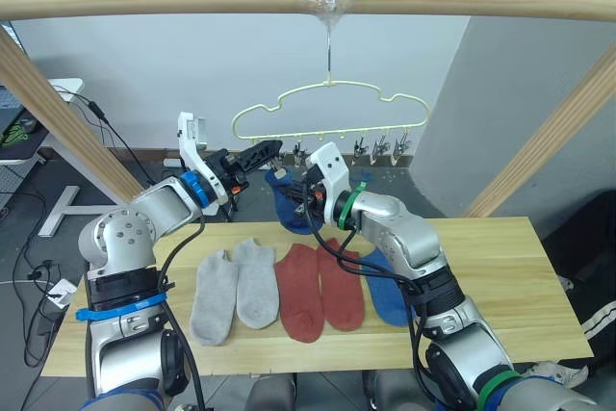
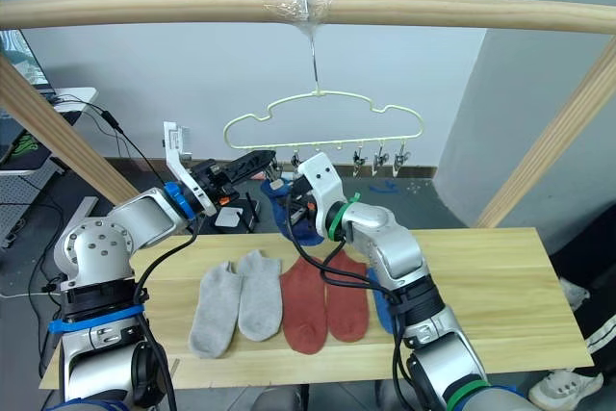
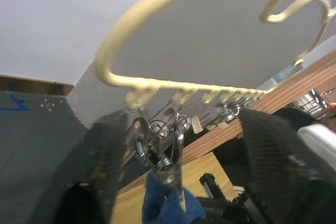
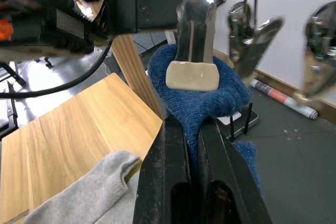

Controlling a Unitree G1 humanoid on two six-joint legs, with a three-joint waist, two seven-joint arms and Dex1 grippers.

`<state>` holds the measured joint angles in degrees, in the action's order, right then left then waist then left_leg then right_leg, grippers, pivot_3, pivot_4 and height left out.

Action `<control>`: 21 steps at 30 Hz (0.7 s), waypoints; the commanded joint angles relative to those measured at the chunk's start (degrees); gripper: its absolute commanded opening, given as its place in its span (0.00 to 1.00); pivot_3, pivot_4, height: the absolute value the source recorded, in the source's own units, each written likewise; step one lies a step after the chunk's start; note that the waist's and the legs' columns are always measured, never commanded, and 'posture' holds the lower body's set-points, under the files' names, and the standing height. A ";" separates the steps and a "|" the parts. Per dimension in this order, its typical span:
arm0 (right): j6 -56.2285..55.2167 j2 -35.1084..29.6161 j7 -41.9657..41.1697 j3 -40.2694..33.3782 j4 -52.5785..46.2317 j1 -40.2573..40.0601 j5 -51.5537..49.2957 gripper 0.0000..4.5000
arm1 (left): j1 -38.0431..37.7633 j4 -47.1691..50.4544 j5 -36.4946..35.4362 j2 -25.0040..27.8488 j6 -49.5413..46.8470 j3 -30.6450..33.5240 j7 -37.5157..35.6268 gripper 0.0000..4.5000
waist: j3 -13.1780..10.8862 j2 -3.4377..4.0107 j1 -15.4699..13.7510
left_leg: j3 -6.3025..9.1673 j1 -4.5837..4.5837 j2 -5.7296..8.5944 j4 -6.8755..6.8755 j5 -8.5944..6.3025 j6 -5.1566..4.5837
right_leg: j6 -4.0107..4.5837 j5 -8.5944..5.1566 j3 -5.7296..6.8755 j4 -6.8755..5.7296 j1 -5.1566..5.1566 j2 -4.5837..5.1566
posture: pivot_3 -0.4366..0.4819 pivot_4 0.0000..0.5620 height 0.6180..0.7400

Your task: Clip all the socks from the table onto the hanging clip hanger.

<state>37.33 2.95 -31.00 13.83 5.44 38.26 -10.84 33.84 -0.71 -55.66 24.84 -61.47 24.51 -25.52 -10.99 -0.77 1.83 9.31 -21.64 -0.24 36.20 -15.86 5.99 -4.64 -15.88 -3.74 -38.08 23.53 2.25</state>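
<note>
Item one, the table (image 1: pixel 500 276): a long light plank top spanning the lower part of my head view, grain running lengthwise. Item two, the wooden pole (image 1: pixel 462 2): a round beam crossing at 12 o'clock, with slanted poles descending at either side. Item three, the clip hanger (image 1: pixel 327 108): pale cream wire with a wavy top, hooked on the pole at a taped spot, its row of small metal clips (image 1: pixel 380 148) hanging along the bottom bar. Item four, socks lying flat on the table: two grey socks (image 1: pixel 236 286) side by side towards 8 o'clock, two red socks (image 1: pixel 318 291) just beside them at 6 o'clock, one blue sock (image 1: pixel 385 291) next to those, partly behind my right forearm. Item five, the raised blue sock (image 1: pixel 289 199): held up off the table below the hanger's left end; in my right wrist view its cuff sits bunched in a clip (image 4: pixel 195 35) with a cream pad. Item six, my right gripper (image 1: pixel 310 183): fingers closed almost together on the blue sock's fabric just beneath that clip. Item seven, my left gripper (image 1: pixel 262 153): raised at 10 o'clock of the sock, fingers (image 3: pixel 107 150) spread wide on either side of the clips at the hanger's left end, gripping nothing that I can see.
</note>
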 commanded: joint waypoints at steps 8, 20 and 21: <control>-0.66 5.07 1.06 -1.37 3.58 1.20 -2.44 0.00 | -5.92 5.96 0.00 11.05 0.18 1.13 -4.02 0.99 | 0.00 -0.01 0.15 | 0.01 0.01 -0.02 -0.06 0.00 0.00 | 0.00 0.00 0.00 -0.03 0.04 -0.03 | 0.61 0.33 1.00; -1.35 4.20 1.91 -1.00 6.48 -1.35 -3.04 0.78 | -13.34 15.60 8.05 12.09 8.73 -6.32 -5.57 1.00 | -0.01 0.01 -0.28 | -0.01 0.01 -0.12 -0.10 0.02 0.02 | 0.04 0.02 0.03 -0.02 0.04 -0.10 | 0.63 0.33 1.00; -1.55 2.71 2.14 -1.02 5.49 -2.88 -2.44 0.86 | -14.65 17.65 11.33 12.17 11.32 -8.66 -5.07 1.00 | 0.00 0.01 -0.29 | -0.01 0.01 -0.12 -0.10 0.02 0.02 | 0.04 0.02 0.03 -0.01 0.04 -0.10 | 0.63 0.33 1.00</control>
<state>36.74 6.69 -29.47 12.70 12.82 37.00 -14.19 20.34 13.27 -47.44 36.42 -53.30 17.78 -30.58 -10.99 -0.76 1.54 9.29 -21.60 -0.36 36.06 -15.84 6.01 -4.60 -15.87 -3.72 -38.05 23.55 2.16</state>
